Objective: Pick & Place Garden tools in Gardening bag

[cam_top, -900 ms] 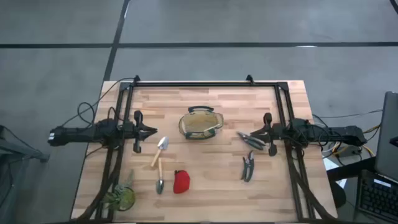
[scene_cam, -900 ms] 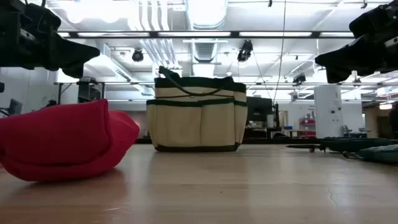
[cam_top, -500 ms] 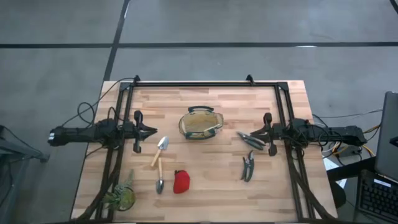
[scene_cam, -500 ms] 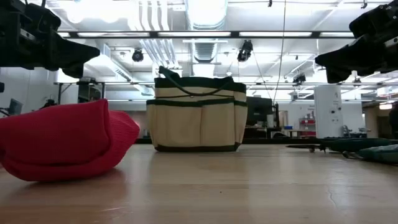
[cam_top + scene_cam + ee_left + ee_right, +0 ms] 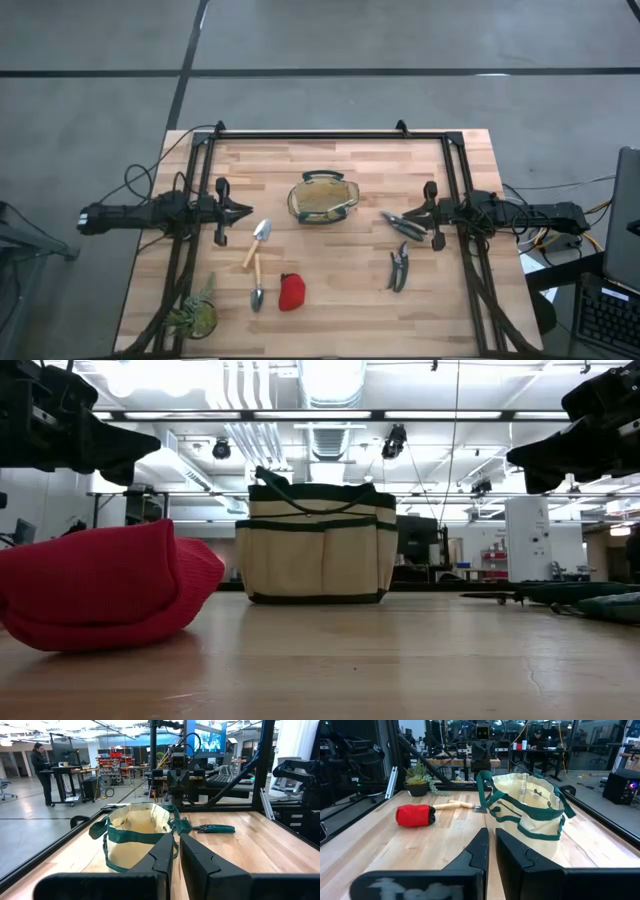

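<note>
Both grippers (image 5: 243, 210) (image 5: 408, 214) nearly closed, empty; bag (image 5: 322, 198) contents seemingly hidden.

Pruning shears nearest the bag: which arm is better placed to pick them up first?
Probably the right. The right gripper hovers almost directly over those pruning shears, beside the gardening bag. The left gripper waits across the bag, nearer a trowel.

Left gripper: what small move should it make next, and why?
Probably open and descend toward the nearer silver-bladed trowel with the pale wooden handle. The left gripper hangs nearly shut and empty just beside it; the olive-tan fabric bag sits close by, and every tool remains on the table.
</note>
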